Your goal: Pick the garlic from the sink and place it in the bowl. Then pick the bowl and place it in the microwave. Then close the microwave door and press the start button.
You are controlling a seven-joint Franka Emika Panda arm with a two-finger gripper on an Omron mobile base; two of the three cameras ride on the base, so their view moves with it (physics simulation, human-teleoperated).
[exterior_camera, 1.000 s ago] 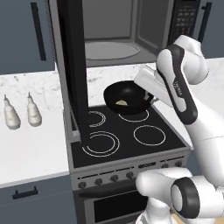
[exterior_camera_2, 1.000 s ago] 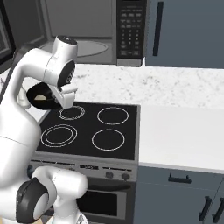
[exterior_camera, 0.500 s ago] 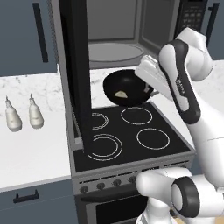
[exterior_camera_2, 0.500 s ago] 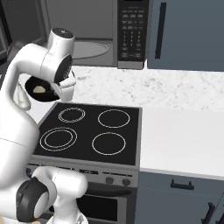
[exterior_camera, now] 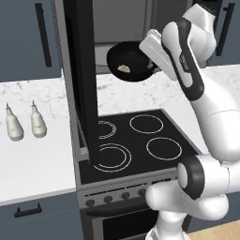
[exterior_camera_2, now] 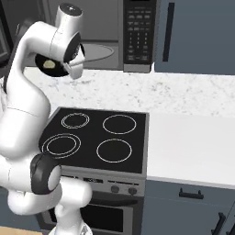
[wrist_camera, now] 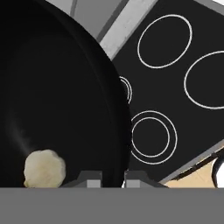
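My gripper (exterior_camera: 151, 60) is shut on the right rim of the glossy black bowl (exterior_camera: 130, 60) and holds it in the air, level with the microwave (exterior_camera: 123, 22) opening. The cream-white garlic (exterior_camera: 124, 68) lies inside the bowl. In the hand view the bowl (wrist_camera: 57, 100) takes up the left side, with the garlic (wrist_camera: 43, 168) near the bottom and the gripper (wrist_camera: 111, 179) clamped over the rim. In the right base view the bowl (exterior_camera_2: 42, 58) with the garlic (exterior_camera_2: 48, 64) hangs in front of the left part of the open cavity. The microwave door (exterior_camera: 82, 84) stands swung open, edge-on.
A black four-ring stove (exterior_camera: 136, 140) lies below the bowl. Two pale bottles (exterior_camera: 14, 125) stand on the white marble counter at the left. The keypad panel (exterior_camera_2: 138, 32) is on the microwave's right, with grey cabinets (exterior_camera_2: 193, 32) beyond it.
The arm has lifted the bowl with the garlic from just above the stove up to the height of the microwave opening. The grip on the rim has held.
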